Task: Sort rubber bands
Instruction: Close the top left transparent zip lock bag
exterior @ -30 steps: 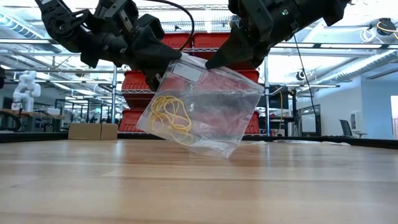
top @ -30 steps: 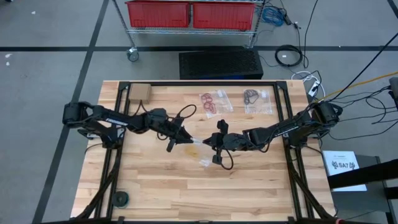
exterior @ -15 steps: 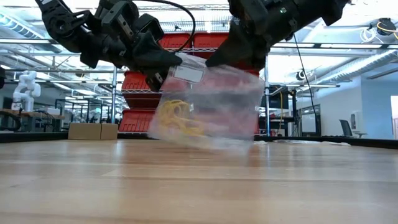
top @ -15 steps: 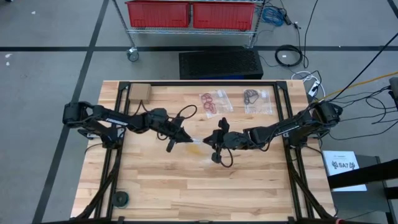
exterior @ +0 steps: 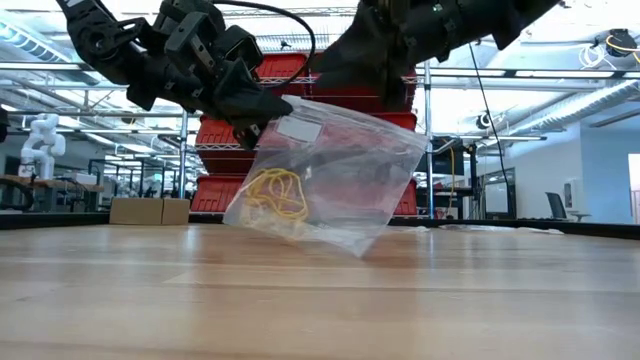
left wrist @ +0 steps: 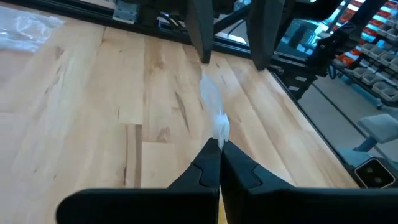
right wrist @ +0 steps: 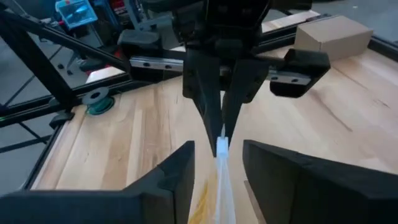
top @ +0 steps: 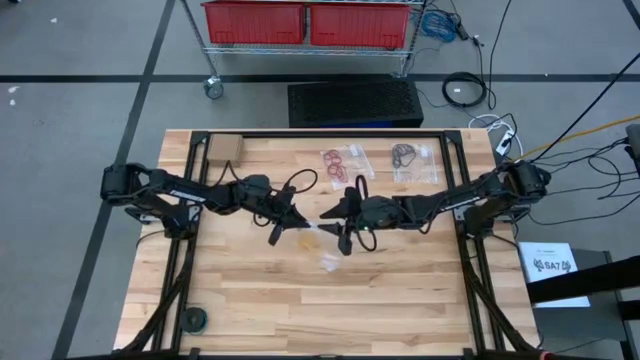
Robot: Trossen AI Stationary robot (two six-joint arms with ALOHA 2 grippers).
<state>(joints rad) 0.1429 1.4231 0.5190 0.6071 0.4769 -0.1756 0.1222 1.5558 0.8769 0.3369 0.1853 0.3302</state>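
Wooden desk under you: your left end effector is clenched on the top edge of the clear bag holding yellow rubber bands; your right end effector stands released beside that edge. Next, grip that edge with your right end effector too.

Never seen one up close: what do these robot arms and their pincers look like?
Both arms are matte black, built of chunky jointed segments, with a thin black cable looping off each. The left gripper and right gripper each end in two flat, tapering black fingers. Small white markings show.
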